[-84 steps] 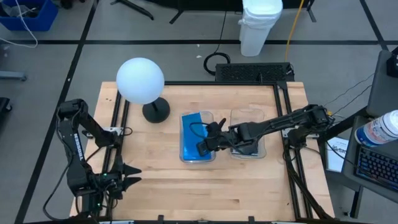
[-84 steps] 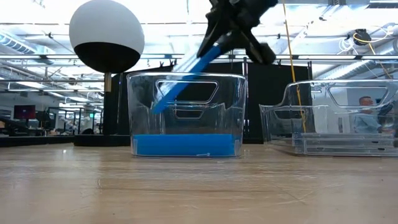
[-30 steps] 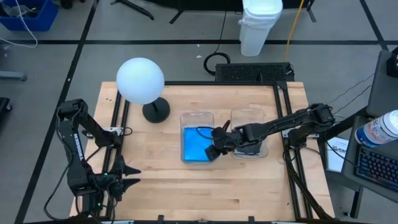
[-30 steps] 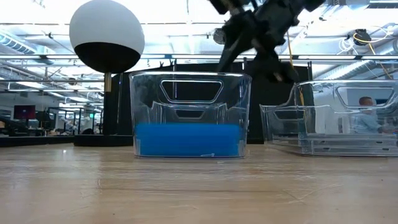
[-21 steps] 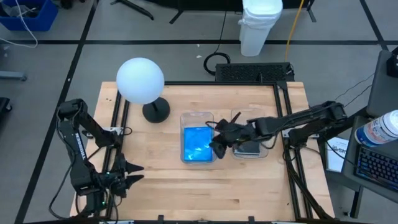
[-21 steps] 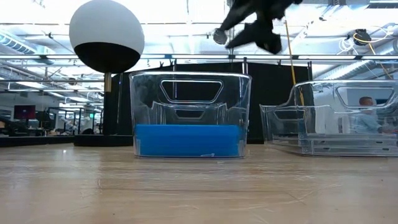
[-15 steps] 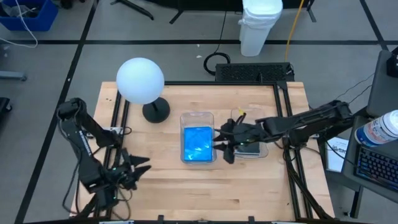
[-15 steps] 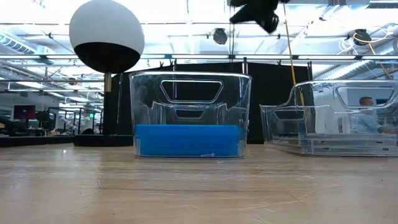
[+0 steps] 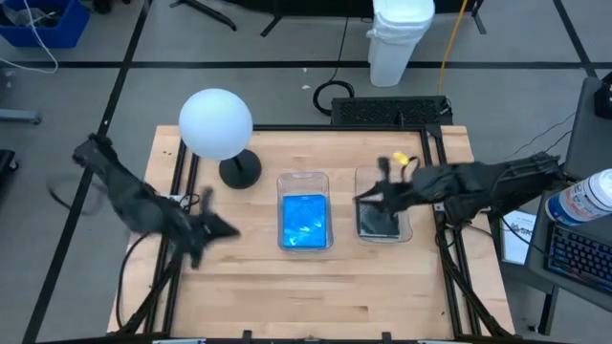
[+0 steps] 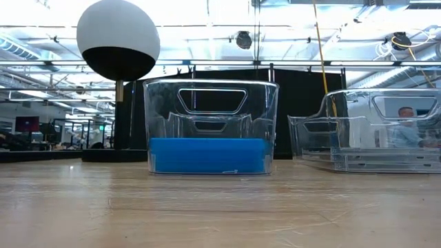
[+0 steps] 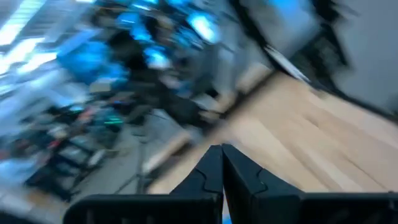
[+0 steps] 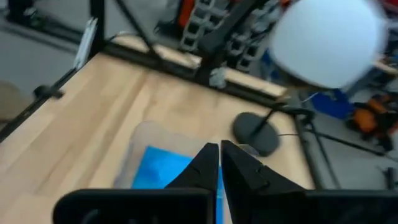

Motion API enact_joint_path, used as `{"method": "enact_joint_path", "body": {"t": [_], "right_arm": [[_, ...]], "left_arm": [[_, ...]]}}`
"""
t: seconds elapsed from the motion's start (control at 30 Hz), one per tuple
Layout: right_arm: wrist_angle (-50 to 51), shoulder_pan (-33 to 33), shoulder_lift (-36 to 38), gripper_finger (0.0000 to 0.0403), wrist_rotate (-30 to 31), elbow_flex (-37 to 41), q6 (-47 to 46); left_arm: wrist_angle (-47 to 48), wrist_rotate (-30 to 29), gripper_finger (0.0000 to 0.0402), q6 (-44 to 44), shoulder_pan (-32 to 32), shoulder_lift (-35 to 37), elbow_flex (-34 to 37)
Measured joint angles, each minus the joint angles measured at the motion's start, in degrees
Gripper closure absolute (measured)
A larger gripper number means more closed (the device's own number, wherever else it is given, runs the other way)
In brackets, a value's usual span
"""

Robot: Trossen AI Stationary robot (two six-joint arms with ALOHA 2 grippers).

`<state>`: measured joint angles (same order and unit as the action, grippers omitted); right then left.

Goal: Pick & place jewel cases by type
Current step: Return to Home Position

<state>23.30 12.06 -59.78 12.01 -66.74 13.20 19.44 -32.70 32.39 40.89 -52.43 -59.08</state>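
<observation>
Well, the left claw hangs over the table with its fingers pressed together on nothing, well apart from any case. Between it and the right claw stands the left bin, nearer the right claw than the left one, with the blue cases lying flat on its floor. The right claw, its fingers likewise together and empty, hovers over the right bin at the side facing the left bin. Beneath and just beside it lie what I take to be the dark cases, partly hidden by the arm. I can see no case loose on the table, so the sorting looks finished; what is left seems only to bring both arms to rest.
</observation>
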Motion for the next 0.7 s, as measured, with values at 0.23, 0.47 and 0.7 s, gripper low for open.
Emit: {"method": "enact_joint_path", "body": {"t": [0.23,0.47,0.7], "right_arm": [[-3.68,-3.35,14.76,0.0401,-3.93,6.48,-1.00],[-21.28,-12.10,24.90,0.0402,-9.82,23.94,-0.69],[-28.29,-19.50,29.61,0.0402,-23.97,33.88,-8.20]], "left_arm": [[13.68,-6.07,0.0398,-9.27,0.81,17.88,-7.45],[15.23,-5.98,0.0399,-13.03,0.76,30.62,5.19],[8.36,5.50,0.0400,-13.29,0.74,38.49,21.86]]}}
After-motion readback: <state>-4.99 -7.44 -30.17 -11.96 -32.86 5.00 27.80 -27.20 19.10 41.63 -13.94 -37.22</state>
